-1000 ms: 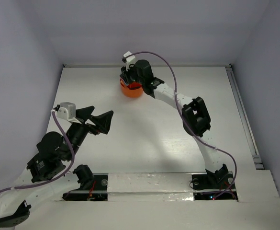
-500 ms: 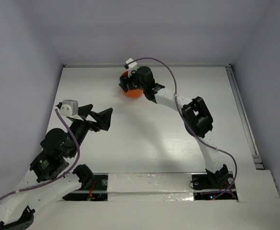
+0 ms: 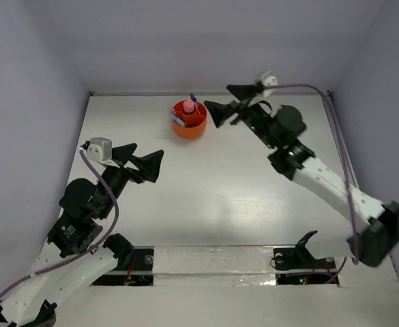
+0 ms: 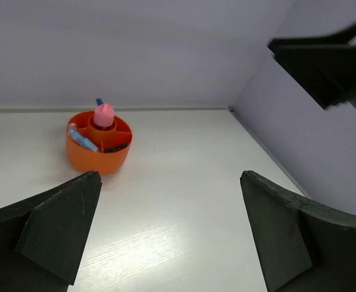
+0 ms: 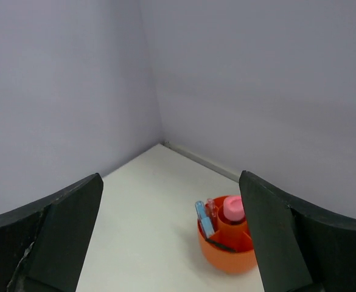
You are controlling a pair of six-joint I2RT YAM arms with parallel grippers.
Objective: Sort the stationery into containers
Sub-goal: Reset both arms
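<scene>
The round orange tub [image 3: 189, 131] stands at the back of the white table. A pink capsule-like piece [image 3: 188, 107] sticks up out of its central well. A blue-and-white pen-like tube [image 3: 179, 121] leans in a side compartment, and a dark item [image 4: 117, 146] lies in another. My right gripper [image 3: 216, 97] hangs open just right of the tub, holding nothing; its wrist view shows the tub [image 5: 226, 258] low between the fingers, with the pink piece [image 5: 233, 208] and the tube [image 5: 202, 219]. My left gripper [image 3: 148, 151] is open and empty, well short of the tub [image 4: 95, 161].
Pale walls close in the table at the back and on both sides. A rail [image 3: 346, 163] runs along the right edge. The right gripper's dark finger [image 4: 324, 61] shows at the upper right of the left wrist view.
The right gripper opened, drew back from over the tub and swung right. The pink piece now stands in the central well. The left arm shifted slightly.
</scene>
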